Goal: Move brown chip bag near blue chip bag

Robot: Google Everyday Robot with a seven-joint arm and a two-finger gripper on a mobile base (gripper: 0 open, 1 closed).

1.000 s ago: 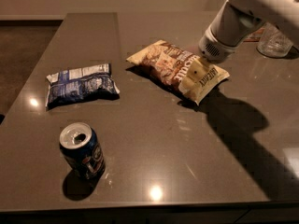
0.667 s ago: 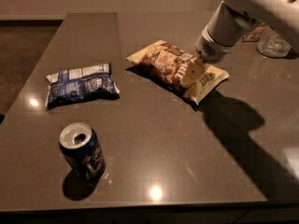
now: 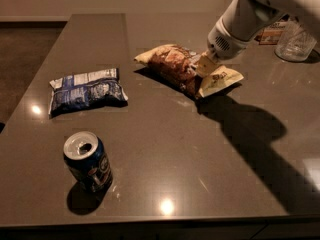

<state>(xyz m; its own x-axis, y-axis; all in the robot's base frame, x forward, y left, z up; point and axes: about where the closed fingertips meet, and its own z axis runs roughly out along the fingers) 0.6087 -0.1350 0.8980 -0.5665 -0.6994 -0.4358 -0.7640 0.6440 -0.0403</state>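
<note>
The brown chip bag [image 3: 175, 69] lies on the grey table top at the back middle, with its cream-yellow right end [image 3: 220, 80] pointing right. The gripper [image 3: 205, 66] comes down from the upper right on a white arm and sits right over the bag's right part, touching or almost touching it. The blue chip bag [image 3: 86, 90] lies flat at the left of the table, well apart from the brown bag.
A blue soda can [image 3: 88, 161] stands upright at the front left. A clear glass [image 3: 295, 43] and a small box [image 3: 272, 34] stand at the back right. The table's left edge [image 3: 35, 89] runs close to the blue bag. The arm's shadow falls to the right.
The gripper has moved left along the brown chip bag's right end. The blue bag and the can have not moved.
</note>
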